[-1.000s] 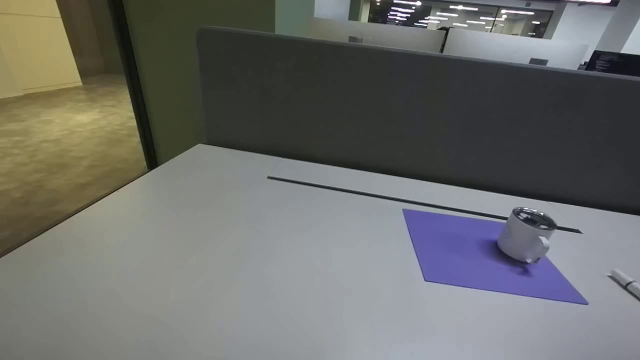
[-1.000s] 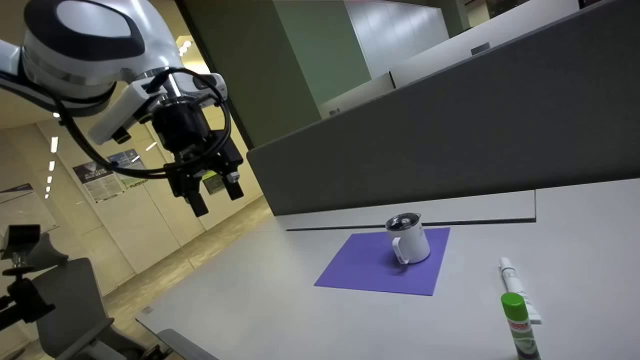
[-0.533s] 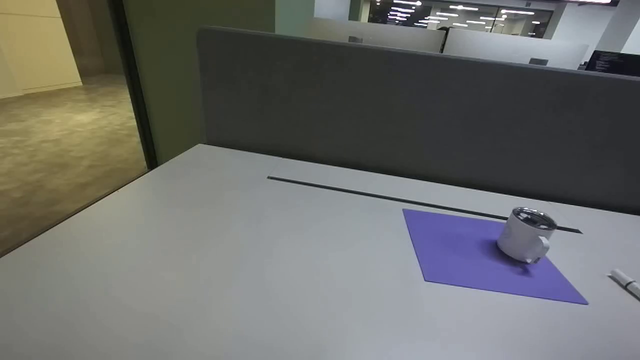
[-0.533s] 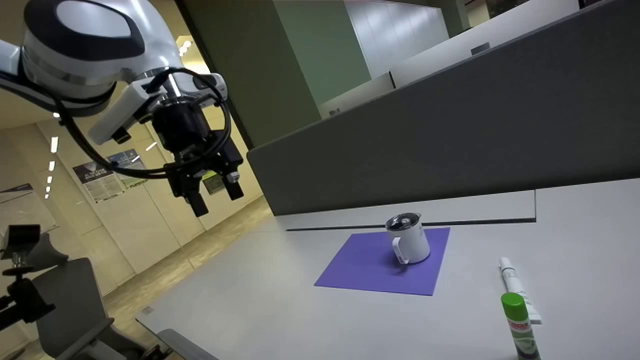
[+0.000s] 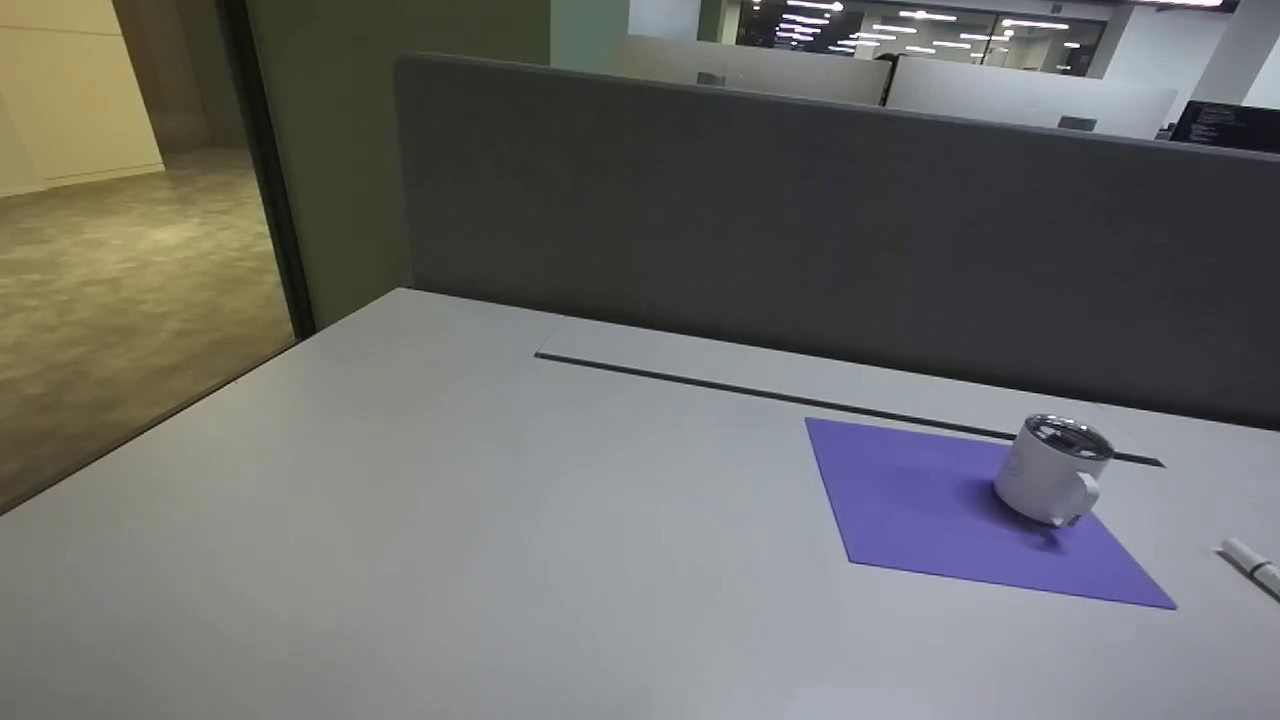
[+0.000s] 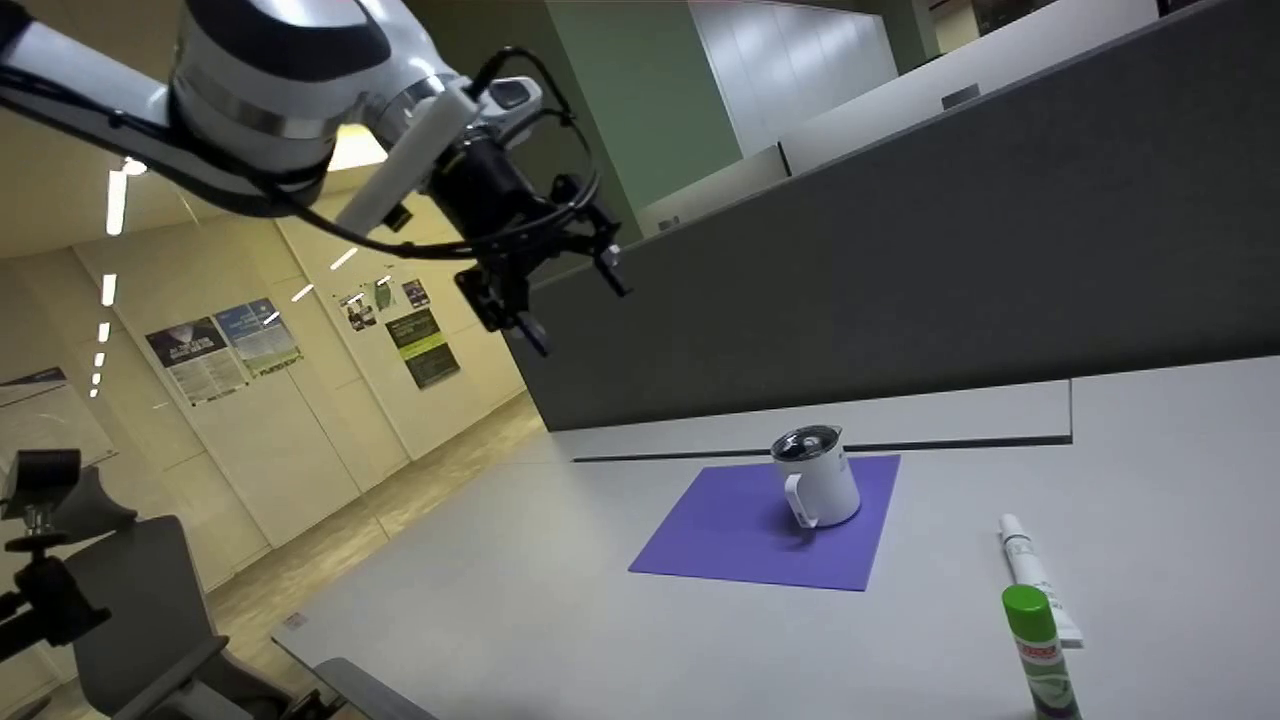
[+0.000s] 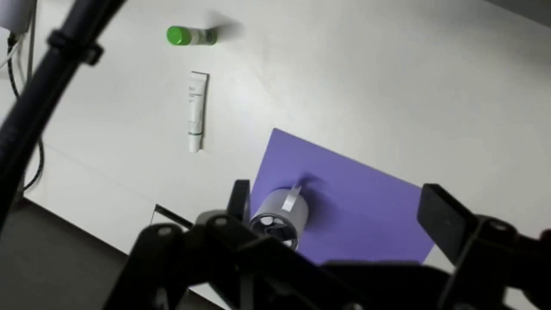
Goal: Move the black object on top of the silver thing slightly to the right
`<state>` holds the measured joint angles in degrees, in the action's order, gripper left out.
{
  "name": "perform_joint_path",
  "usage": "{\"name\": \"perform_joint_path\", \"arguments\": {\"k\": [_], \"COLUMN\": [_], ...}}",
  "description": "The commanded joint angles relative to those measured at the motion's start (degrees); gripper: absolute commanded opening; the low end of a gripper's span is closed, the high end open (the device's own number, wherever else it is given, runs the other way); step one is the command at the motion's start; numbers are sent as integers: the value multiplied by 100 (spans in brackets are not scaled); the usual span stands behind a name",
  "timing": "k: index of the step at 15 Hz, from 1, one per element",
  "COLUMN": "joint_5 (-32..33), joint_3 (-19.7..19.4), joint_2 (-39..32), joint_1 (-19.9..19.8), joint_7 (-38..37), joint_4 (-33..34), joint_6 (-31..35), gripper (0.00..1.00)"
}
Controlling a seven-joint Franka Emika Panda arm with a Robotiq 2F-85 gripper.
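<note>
Nearest in the wrist view, a blurred black cable (image 7: 41, 94) crosses the ten o'clock side, and the gripper (image 7: 342, 211) has its fingers (image 7: 445, 219) spread wide, a dark part of it covering some of the lid (image 7: 277, 230) beyond. In an exterior view the gripper hangs higher than the worktop (image 6: 500, 590), at ten o'clock from the pale mug (image 6: 828, 485) and well apart from it. The mug stands upright on a purple mat (image 6: 710, 540), its handle (image 7: 292, 197) toward one o'clock in the wrist view; the dark lid sits on its top, and what the mug contains cannot be told. At eleven o'clock from it there, a white tube (image 7: 196, 107) lies, then a green-capped container (image 6: 1042, 650) stands. Beyond the mat in both exterior views run a thin dark strip (image 5: 700, 383) and a grey partition (image 5: 800, 230). Farther off, posters (image 6: 255, 335) show only in an exterior view, at nine o'clock, and a dark screen (image 5: 1230, 128) only in an exterior view, at two.
</note>
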<state>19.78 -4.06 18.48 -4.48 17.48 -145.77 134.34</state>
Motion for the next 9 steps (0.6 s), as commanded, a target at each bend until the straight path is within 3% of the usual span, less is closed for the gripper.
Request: {"name": "perform_joint_path", "arguments": {"k": [1, 4, 6, 7, 9], "joint_5": [234, -90, -556, -276, -463], "joint_3": [-236, -382, -433, -379, -395], "joint_2": [-1384, -2359, -2825, -2288, -2705], "joint_1": [-179, -296, -398, -354, -428], "joint_7": [305, 439, 384, 371, 384], "joint_4": [1226, 2257, 2915, 2123, 2629], "joint_6": [353, 232, -415, 118, -175], "gripper": [100, 100, 100, 100, 100]}}
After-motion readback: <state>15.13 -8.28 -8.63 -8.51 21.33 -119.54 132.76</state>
